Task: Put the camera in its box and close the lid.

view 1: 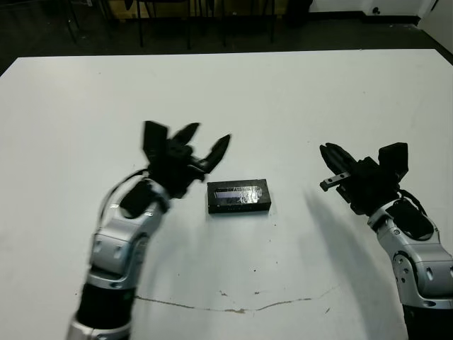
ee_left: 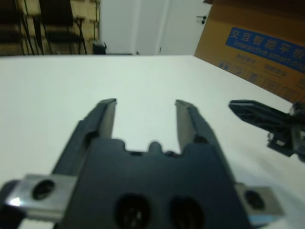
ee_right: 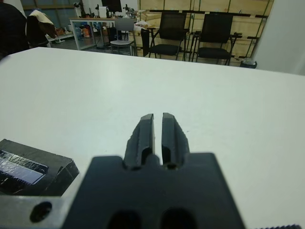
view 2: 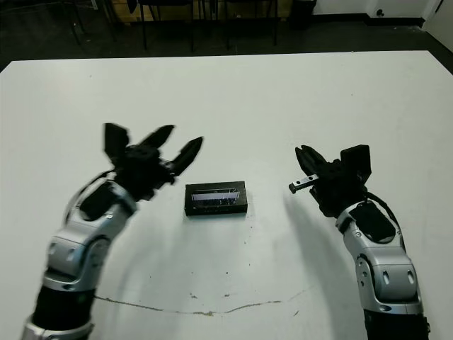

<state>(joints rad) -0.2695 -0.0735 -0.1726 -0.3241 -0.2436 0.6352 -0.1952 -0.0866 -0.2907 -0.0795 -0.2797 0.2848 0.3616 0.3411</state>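
- The box [view 1: 238,196] sits mid-table [view 1: 283,99] with its lid [view 1: 237,192] on (silvery strip up), between both arms.
- The left gripper [view 1: 209,144] hovers just beside it, fingers spread, empty.
- The right gripper [view 1: 330,167] is well apart, fingers nearly pressed together, empty.

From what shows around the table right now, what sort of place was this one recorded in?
Probably a lab or workshop room used for robot trials. Black office chairs stand beyond the white table, a cluttered workbench sits at the back, and a large cardboard carton with a blue printed label stands near the table.
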